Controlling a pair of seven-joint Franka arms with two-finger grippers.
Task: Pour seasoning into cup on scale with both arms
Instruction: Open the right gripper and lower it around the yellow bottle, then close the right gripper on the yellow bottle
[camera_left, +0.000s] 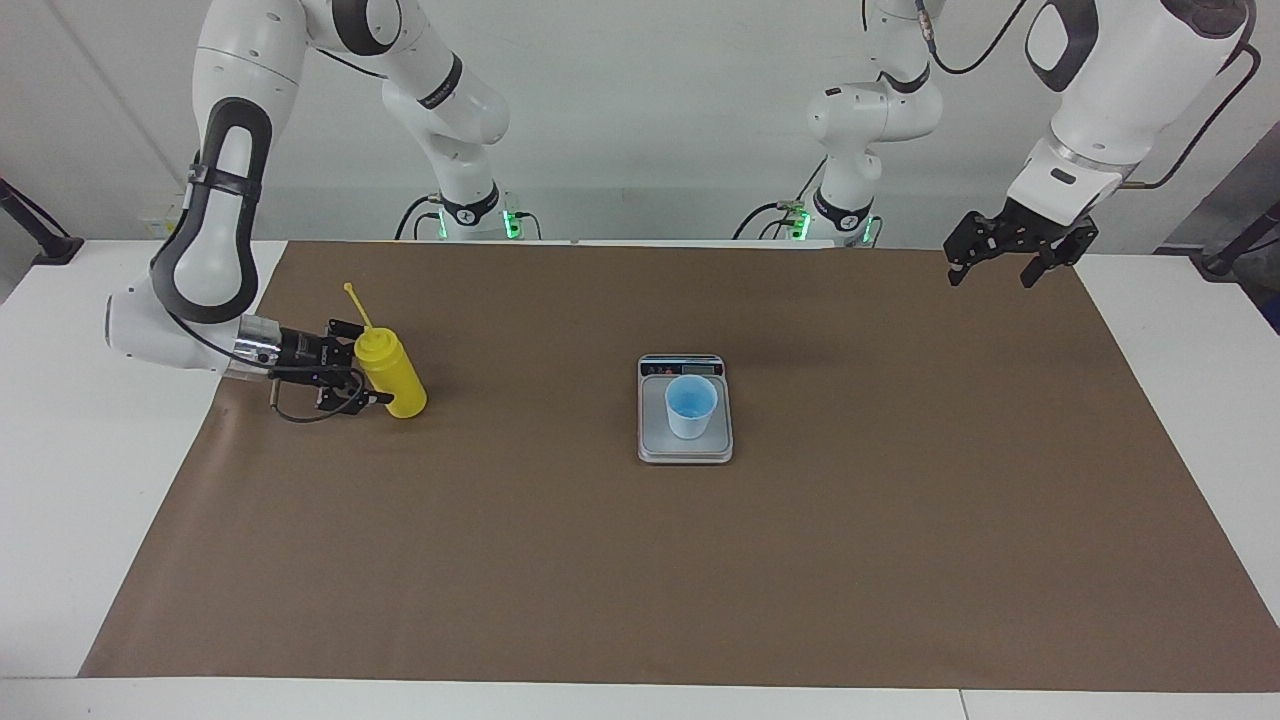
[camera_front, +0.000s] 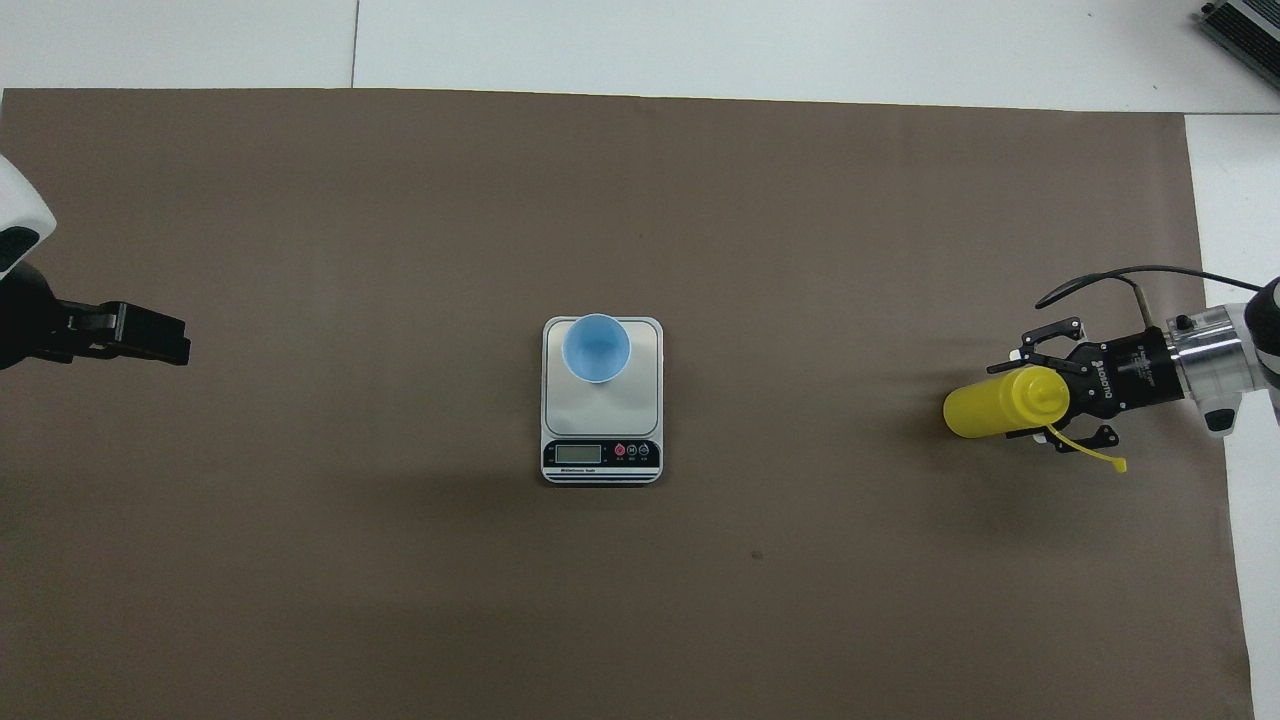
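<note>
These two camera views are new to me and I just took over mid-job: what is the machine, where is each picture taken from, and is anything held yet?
Two white robot arms work at a table covered by a brown mat. One picture faces the robots from across the table; the other looks down from above their end. The right gripper has its fingers around the upright yellow seasoning bottle, toward the right arm's end; a firm grip is unclear. The blue cup stands on the scale mid-table. The left gripper waits in the air, open, empty.
</note>
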